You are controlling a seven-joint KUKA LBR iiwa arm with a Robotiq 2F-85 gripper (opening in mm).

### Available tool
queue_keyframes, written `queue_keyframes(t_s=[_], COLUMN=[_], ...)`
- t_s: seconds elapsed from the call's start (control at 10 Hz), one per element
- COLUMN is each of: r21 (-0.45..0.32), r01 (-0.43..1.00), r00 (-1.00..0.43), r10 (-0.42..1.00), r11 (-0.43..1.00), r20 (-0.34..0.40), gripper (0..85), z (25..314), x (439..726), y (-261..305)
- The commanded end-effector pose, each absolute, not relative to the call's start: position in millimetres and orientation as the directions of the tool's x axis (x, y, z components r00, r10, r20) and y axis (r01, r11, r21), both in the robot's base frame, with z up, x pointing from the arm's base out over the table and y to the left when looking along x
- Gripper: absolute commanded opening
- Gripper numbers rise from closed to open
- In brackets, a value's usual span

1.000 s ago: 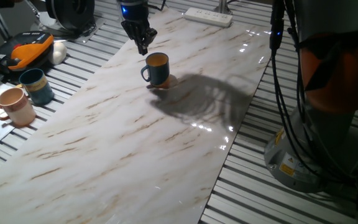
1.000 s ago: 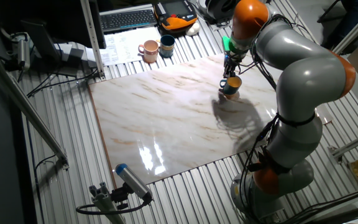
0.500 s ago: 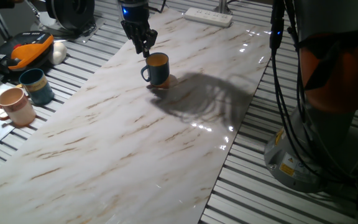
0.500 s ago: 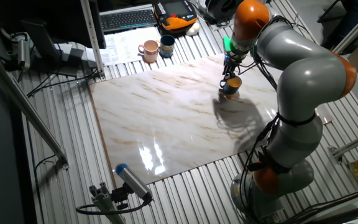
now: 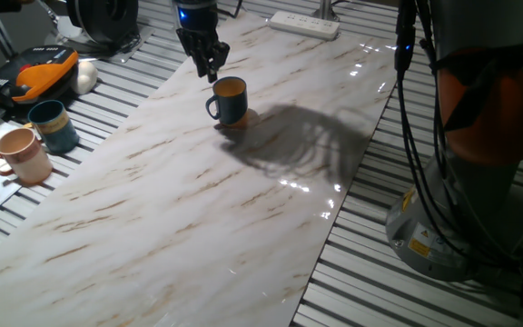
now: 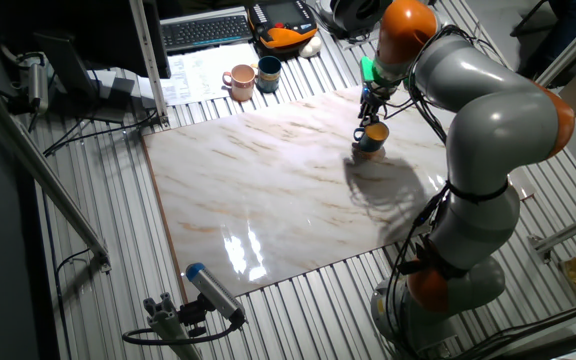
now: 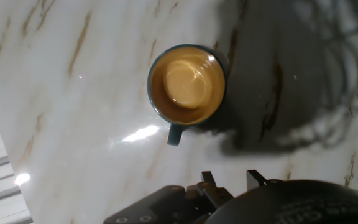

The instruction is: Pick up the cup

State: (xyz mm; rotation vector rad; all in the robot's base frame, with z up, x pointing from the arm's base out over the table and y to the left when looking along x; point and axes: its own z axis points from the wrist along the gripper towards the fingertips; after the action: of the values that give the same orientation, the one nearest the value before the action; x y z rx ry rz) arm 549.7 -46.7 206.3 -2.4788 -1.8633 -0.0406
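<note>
Arm (image 6: 488, 130) showing rounded grey shells, orange joint bands; green light glowing near wrist. Black cables (image 5: 425, 136) running down links. Gripper (image 5: 209, 71) showing black, blue light glowing above. Yellow label (image 5: 419, 243) sitting on base.

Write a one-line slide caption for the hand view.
Looking straight down into the upright navy cup, its handle toward the tool, on the marble table.

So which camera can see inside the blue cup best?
The hand view: it looks straight down into the cup, showing its whole orange-tan inside and its handle. One fixed view shows the cup from the side, with only a slice of the inside. In the other fixed view the cup is tiny.
</note>
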Motion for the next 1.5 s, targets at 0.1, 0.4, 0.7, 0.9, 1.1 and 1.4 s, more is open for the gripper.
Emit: queue_keyframes(t_s=[0.1, 0.4, 0.7, 0.9, 1.1, 1.4], r21=[-0.026, -0.040, -0.064, -0.043, -0.030, -0.029], r01=[0.962, 0.963, 0.959, 0.960, 0.966, 0.972], r00=[0.272, 0.268, 0.275, 0.276, 0.257, 0.235], r10=[0.962, 0.963, 0.961, 0.961, 0.966, 0.972], r11=[-0.271, -0.267, -0.275, -0.276, -0.257, -0.234], r20=[0.035, 0.019, -0.011, 0.004, 0.013, 0.014], gripper=[34.0, 34.0, 34.0, 34.0, 34.0, 34.0], z=[204.9, 205.0, 202.2, 198.5, 198.0, 198.0], x=[549.7, 549.9, 550.7, 551.7, 551.8, 551.8], y=[-47.1, -45.5, -45.0, -44.4, -44.2, -44.2])
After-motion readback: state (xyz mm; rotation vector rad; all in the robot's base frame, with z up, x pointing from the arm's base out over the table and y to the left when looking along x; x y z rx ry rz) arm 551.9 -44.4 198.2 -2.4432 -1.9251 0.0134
